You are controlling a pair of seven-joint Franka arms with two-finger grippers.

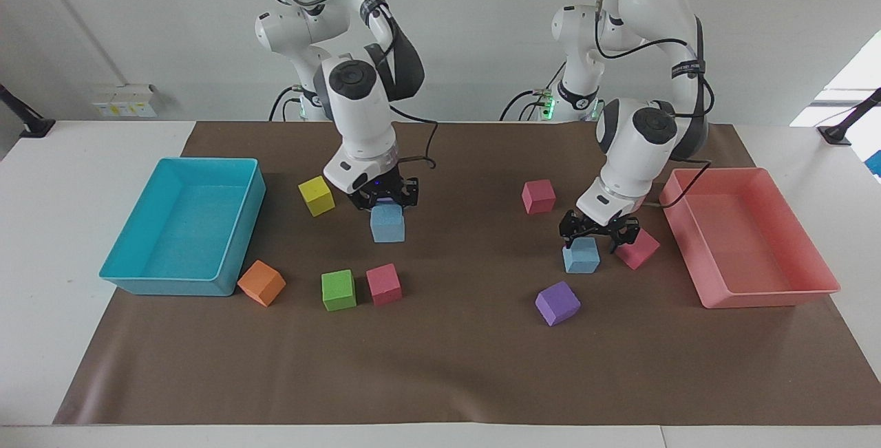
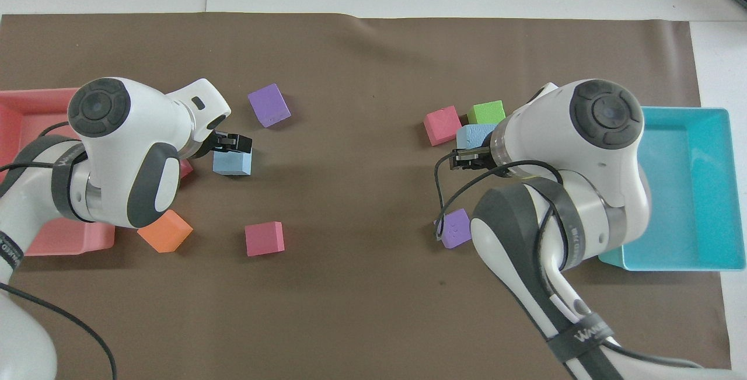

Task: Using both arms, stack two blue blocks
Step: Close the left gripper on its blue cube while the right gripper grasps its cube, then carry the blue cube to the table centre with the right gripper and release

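Observation:
One blue block (image 1: 387, 224) is held in my right gripper (image 1: 383, 203), which is shut on it and holds it well above the brown mat, over the spot beside the purple cube (image 2: 454, 228). The block also shows in the overhead view (image 2: 475, 134), beside the right gripper (image 2: 470, 156). The second blue block (image 1: 581, 255) (image 2: 232, 163) rests on the mat toward the left arm's end. My left gripper (image 1: 597, 230) (image 2: 233, 143) hangs open just above it, slightly to its side away from the robot, without holding it.
A turquoise tray (image 1: 138, 284) stands at the right arm's end, a pink tray (image 1: 764, 295) at the left arm's end. Yellow (image 1: 316, 195), orange (image 1: 261, 283), green (image 1: 338, 290), pink (image 1: 383, 284) (image 1: 538, 196) (image 1: 637, 250) and purple (image 1: 557, 303) cubes lie around.

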